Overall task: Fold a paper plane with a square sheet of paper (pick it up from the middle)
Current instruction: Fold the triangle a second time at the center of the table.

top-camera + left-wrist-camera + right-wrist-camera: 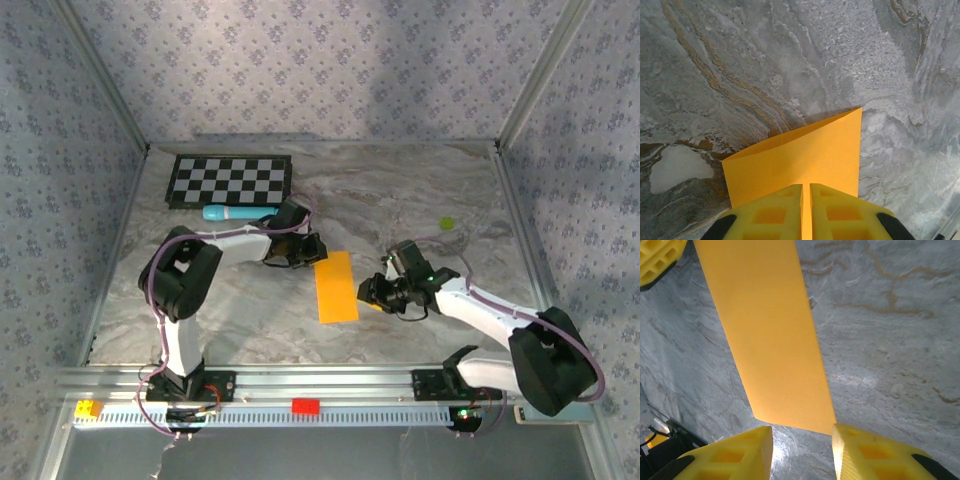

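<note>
1. My left claw (806,210) is clenched on the far end of the square sheet of paper (336,287) — by now a folded orange strip lying flat on the marbled table (430,200) between my arms.
2. My right claw (802,452) is released, its fingers apart just short of the strip's near end.
3. If I tug with the left while the right closes off-centre, the thin paper could skew or tear — and the next crease would run crooked

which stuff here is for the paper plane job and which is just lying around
For the job:
orange paper, folded into a strip
left gripper, shut on one end of it
right gripper, open at the other end

Lying about:
checkerboard
light-blue cylinder
yellow-green bit
</note>
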